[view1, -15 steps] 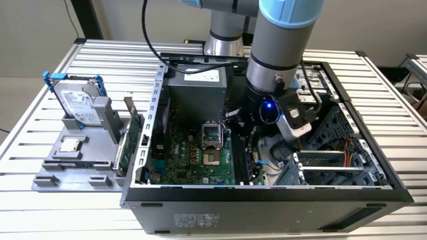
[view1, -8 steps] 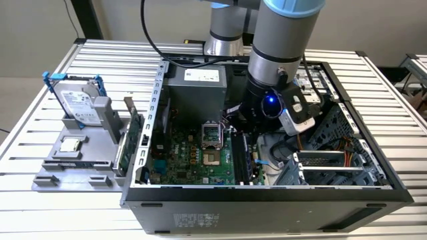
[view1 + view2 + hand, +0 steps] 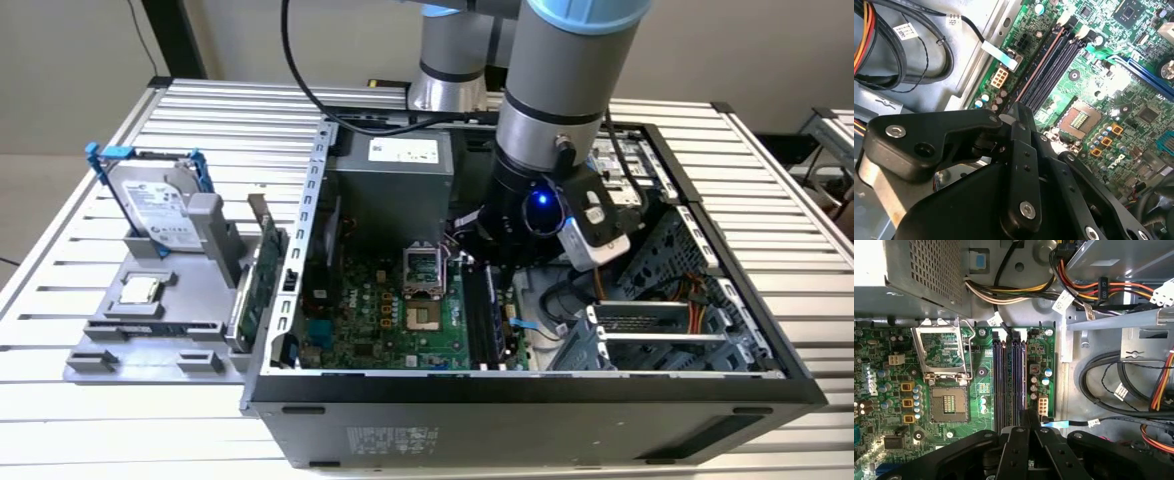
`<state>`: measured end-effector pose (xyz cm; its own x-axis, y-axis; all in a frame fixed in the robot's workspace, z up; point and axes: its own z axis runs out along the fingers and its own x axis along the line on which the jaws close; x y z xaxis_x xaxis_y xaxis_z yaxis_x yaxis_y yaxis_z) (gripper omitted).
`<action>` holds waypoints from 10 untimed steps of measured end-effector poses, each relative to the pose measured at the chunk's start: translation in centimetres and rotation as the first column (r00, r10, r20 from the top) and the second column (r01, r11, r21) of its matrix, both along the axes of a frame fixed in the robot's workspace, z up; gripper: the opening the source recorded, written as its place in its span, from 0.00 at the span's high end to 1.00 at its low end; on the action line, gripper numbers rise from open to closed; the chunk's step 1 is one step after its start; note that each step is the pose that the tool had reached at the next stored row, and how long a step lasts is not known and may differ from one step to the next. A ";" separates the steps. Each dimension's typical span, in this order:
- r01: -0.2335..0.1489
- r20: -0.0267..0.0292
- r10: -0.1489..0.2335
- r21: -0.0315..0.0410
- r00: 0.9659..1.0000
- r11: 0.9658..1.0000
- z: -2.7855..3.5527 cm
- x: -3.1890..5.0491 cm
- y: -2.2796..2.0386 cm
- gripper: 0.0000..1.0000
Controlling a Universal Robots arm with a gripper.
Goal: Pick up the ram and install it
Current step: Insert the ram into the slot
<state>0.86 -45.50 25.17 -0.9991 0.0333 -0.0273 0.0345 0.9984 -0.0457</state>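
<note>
Inside an open black desktop computer case on a slatted metal desk, the robot arm's black gripper hangs low over the green motherboard. In both wrist views its fingers are drawn almost together at one end of the motherboard's row of long black memory slots. They appear to pinch the ram, a thin blue-green circuit-board stick, seen edge-on in the slot nearest the motherboard's edge.

text: none legible | labels on hard drive, cables: unreadable
</note>
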 end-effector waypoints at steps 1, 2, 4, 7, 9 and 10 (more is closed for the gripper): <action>0.000 0.000 0.000 0.000 1.000 1.000 0.00 0.00 0.00 1.00; 0.000 0.000 0.000 0.000 1.000 1.000 0.01 0.00 0.00 1.00; 0.000 0.000 0.000 0.000 1.000 1.000 0.01 0.00 0.00 1.00; 0.000 0.000 0.000 0.000 1.000 1.000 0.03 0.00 0.00 1.00; -0.004 0.000 0.004 0.000 1.000 1.000 0.04 -0.02 -0.02 1.00; -0.013 0.000 0.013 0.000 1.000 1.000 0.04 -0.01 -0.01 1.00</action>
